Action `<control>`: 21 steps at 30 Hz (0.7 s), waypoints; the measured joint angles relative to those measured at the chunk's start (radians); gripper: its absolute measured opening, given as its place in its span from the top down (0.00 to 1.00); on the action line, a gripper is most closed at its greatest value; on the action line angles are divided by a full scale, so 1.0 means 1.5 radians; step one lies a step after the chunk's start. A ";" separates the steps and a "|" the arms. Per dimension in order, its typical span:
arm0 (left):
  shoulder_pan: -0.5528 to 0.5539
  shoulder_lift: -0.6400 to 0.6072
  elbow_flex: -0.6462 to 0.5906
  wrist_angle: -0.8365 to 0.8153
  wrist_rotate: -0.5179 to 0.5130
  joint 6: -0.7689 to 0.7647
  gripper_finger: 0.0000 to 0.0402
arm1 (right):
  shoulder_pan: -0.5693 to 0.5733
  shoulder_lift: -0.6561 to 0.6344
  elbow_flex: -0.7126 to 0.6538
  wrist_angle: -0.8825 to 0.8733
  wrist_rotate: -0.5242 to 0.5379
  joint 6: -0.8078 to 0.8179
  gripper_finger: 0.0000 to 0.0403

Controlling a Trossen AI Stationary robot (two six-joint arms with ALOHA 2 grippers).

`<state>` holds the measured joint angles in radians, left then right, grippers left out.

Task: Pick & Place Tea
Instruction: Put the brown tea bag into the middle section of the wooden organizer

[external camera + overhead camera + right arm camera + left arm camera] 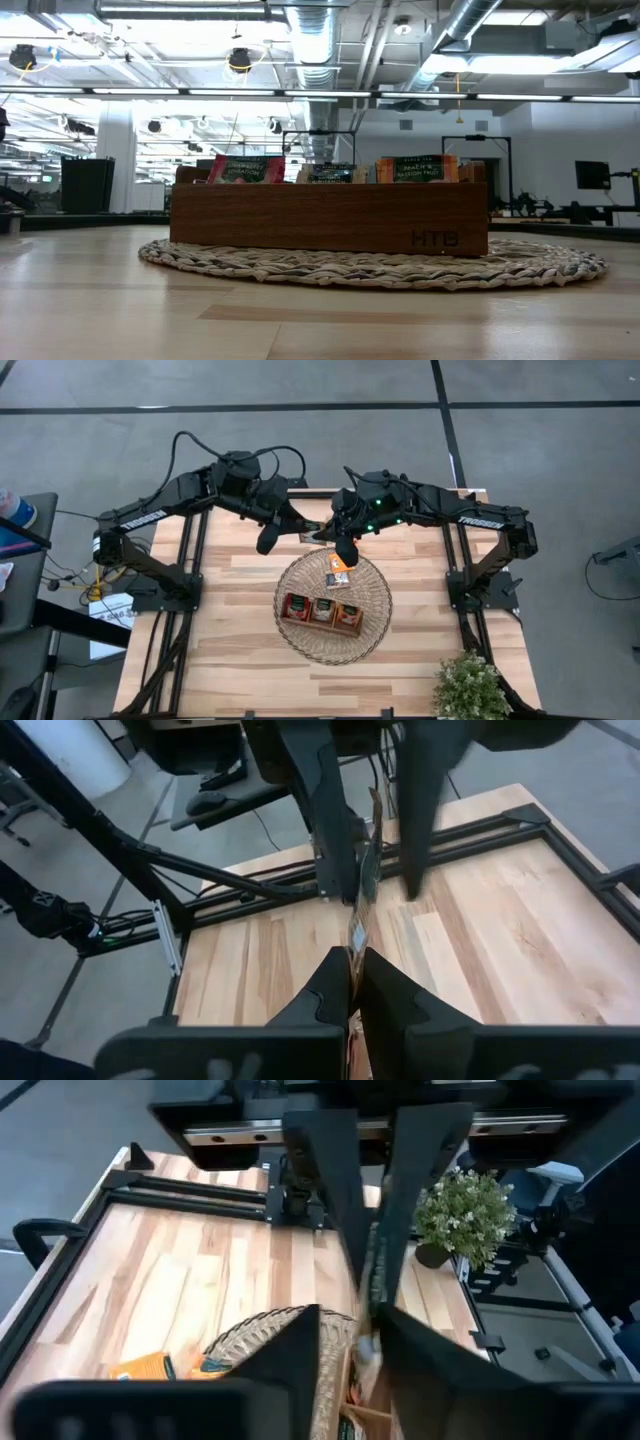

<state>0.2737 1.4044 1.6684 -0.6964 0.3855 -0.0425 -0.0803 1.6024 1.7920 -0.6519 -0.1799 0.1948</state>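
The bench (240, 660) carries a wicker basket (370, 630) with a wooden tray (330, 218) at its centre. Above the basket's far rim both grippers meet on one tea sachet (362, 870), edge-on between them. The right gripper (352, 960) is clenched on its near end; the left gripper (372, 870) fingers straddle the far end, grip uncertain.

One wicker basket (298, 642) holds one wooden tray (322, 622). Three tea sachets (246, 169) stand in it. Two grippers, one potted plant (469, 687).
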 joint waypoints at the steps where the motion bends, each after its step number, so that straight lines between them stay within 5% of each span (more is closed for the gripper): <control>1: 0.000 0.000 0.000 0.000 -0.001 0.000 0.84 | 0.000 0.000 0.000 -0.002 0.000 0.004 1.00; 4: 0.000 0.000 0.000 -0.001 -0.003 0.000 0.97 | 0.000 0.000 0.000 -0.004 0.001 0.005 1.00; 8: -0.001 0.000 0.000 -0.005 -0.005 0.003 1.00 | 0.000 0.000 0.000 -0.011 -0.004 0.016 0.97; 15: -0.027 0.000 0.000 -0.037 -0.050 0.017 1.00 | 0.007 -0.042 -0.001 -0.076 -0.030 0.047 0.74; 21: -0.069 -0.001 -0.010 -0.032 -0.072 0.018 1.00 | 0.047 -0.123 -0.001 -0.124 0.090 0.080 0.58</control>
<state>0.1702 1.4023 1.6538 -0.7450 0.2781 -0.0151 -0.0094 1.4174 1.7908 -0.8375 -0.0449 0.3145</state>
